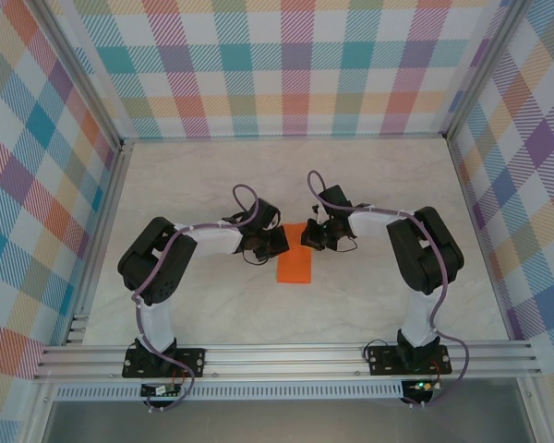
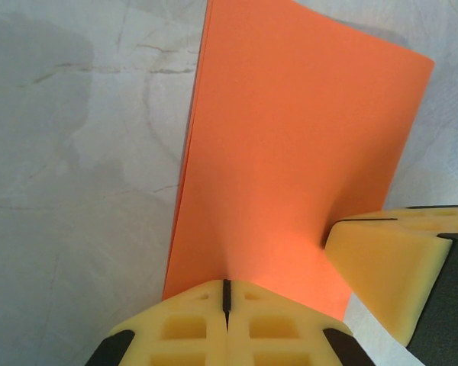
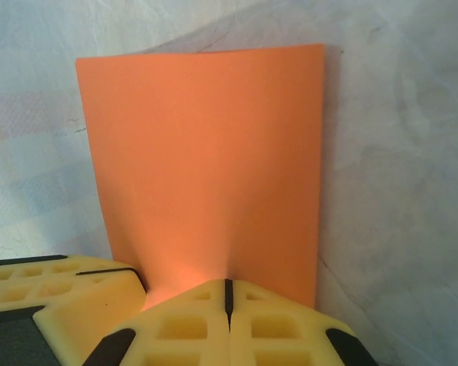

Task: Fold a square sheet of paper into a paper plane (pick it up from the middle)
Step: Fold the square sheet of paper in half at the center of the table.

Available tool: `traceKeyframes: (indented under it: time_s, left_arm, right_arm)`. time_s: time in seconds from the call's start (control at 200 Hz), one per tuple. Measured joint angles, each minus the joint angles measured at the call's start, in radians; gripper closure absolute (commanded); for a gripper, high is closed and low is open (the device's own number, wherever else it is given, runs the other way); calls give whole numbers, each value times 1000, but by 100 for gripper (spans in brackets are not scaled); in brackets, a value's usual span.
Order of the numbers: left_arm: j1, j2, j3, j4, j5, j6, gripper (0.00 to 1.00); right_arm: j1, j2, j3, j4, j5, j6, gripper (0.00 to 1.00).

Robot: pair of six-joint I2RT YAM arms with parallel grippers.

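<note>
The square sheet of paper [image 1: 295,268] is bright orange and folded into a narrow rectangle in the middle of the table. In the left wrist view the paper [image 2: 290,152] shows doubled layers along its left edge. My left gripper [image 1: 279,242] is shut on the paper in from its far short edge, with the paper pinched between the yellow pads [image 2: 227,288]. My right gripper [image 1: 311,237] is shut just to the right, also in from that edge, jaws together on the paper [image 3: 229,288]. The sheet [image 3: 206,168] bends up where both grippers pinch it. The two grippers almost touch each other.
The pale marbled table top [image 1: 203,185] is boxed in by plaid walls [image 1: 286,65] at the back and both sides. An aluminium rail [image 1: 286,355] carrying both arm bases runs along the near edge. A metal post [image 1: 120,231] lines the left side.
</note>
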State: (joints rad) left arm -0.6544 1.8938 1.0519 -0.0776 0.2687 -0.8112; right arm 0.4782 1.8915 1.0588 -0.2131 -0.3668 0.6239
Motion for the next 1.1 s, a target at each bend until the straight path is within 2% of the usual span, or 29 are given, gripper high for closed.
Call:
traceKeyframes:
  time_s: [0.445, 0.64, 1.105]
  left_arm:
    - [0, 0, 0, 0, 0, 8, 97]
    - [0, 1, 0, 2, 0, 13, 97]
    - [0, 1, 0, 2, 0, 16, 98]
  right_arm:
    - [-54, 32, 10, 97, -5, 21, 99]
    - [-65, 57, 11, 145, -48, 32, 100]
    - [-69, 45, 27, 150, -22, 48, 99]
